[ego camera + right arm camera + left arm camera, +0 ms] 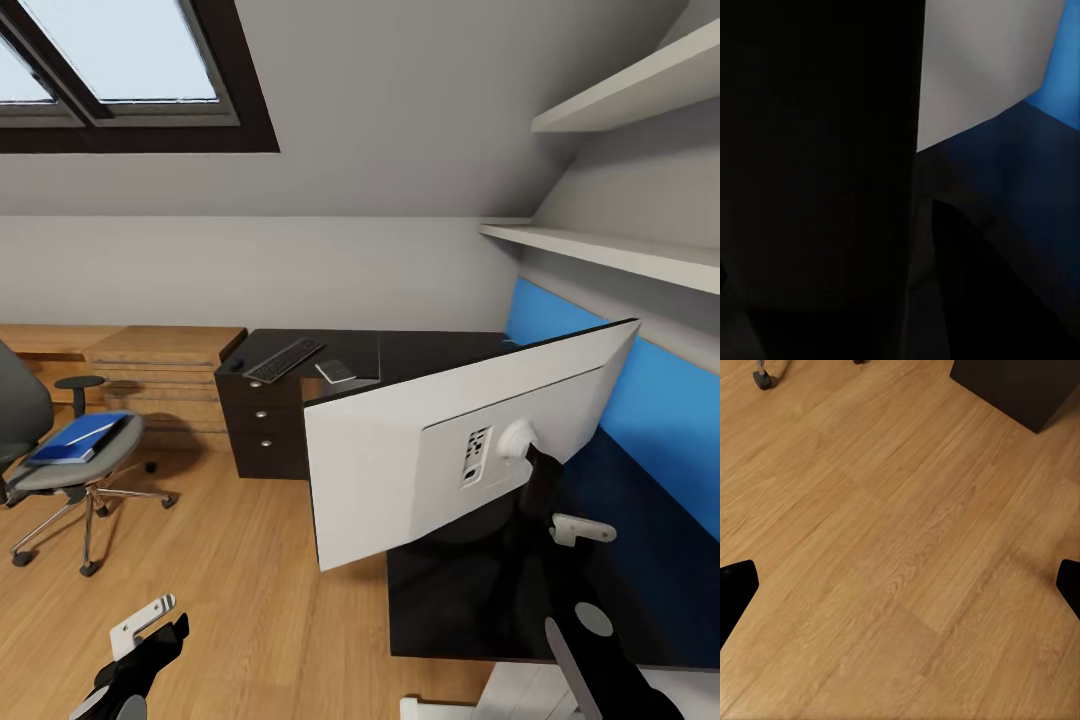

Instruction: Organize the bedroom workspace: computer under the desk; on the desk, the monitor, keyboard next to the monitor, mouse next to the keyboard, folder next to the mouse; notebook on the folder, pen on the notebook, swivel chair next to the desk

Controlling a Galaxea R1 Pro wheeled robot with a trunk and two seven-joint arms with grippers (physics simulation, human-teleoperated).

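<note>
The swivel chair (60, 455) stood at the far left on the wood floor (230, 560), well apart from the worktop (420, 355), with the bright-blue folder (80, 438) lying flat on its grey seat. Behind it ran a light-wood drawer chest (165, 365) along the pale wall. Low in the head view, the left gripper (140, 655) hung over bare floor; in the left wrist view its dark fingertips (736, 585) sat at opposite edges of the picture, spread wide with nothing between them. Further right, the black drawer unit (262, 425) with round silver knobs carried the far left end of the worktop, where the mouse (237, 365) lay just beside the end of the keyboard (284, 359), and a small dark flat item (336, 371) lay near the keyboard's other side. The monitor (460, 445) stood tilted on the worktop, its pale back towards the camera, before a large blue panel (640, 400). The right gripper (585, 535) was beside the monitor's stem; I could not tell how far it was spread.
</note>
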